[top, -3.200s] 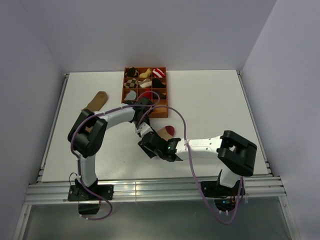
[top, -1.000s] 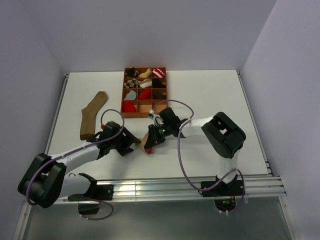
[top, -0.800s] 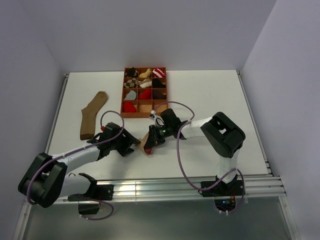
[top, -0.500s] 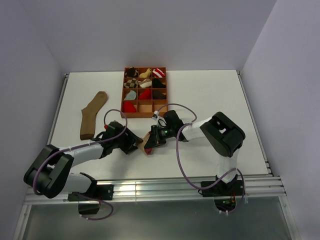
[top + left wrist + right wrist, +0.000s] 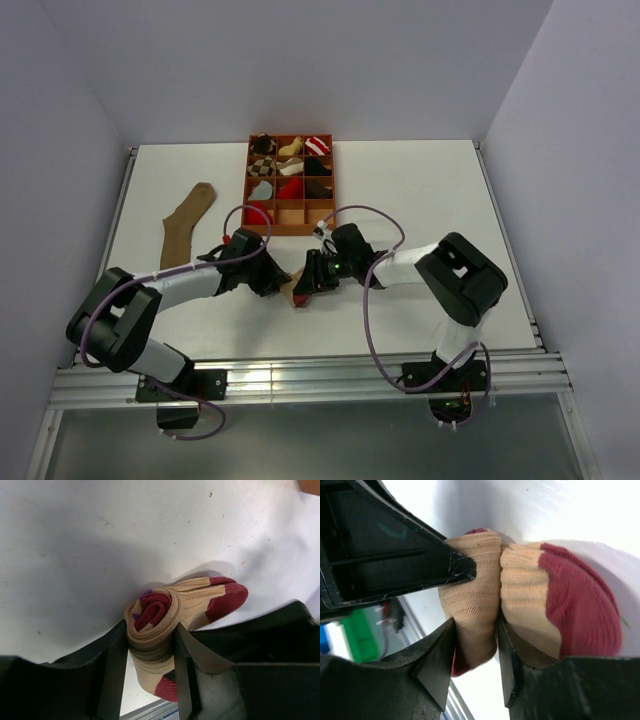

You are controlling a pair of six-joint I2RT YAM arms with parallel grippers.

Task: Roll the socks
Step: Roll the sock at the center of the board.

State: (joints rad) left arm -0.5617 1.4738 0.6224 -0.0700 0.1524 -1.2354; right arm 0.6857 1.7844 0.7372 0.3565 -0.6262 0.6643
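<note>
Both arms lie stretched low across the table [image 5: 430, 200] and meet nose to nose near the middle. The left gripper [image 5: 278, 282] is clamped on the beige sock with maroon toe [image 5: 155, 615], and the right gripper [image 5: 306, 279] comes in from the other side. From above, the sock is only a scrap of beige just in front of the wooden tray [image 5: 251, 196], but the left wrist view shows a tight spiral roll with maroon at its core and the maroon toe sticking out. The right wrist view shows the right gripper's fingers [image 5: 437, 665] touching both sides of a ribbed fold, with a left finger [image 5: 420, 555] pressed against it; I cannot tell whether the right one is squeezing.
</note>
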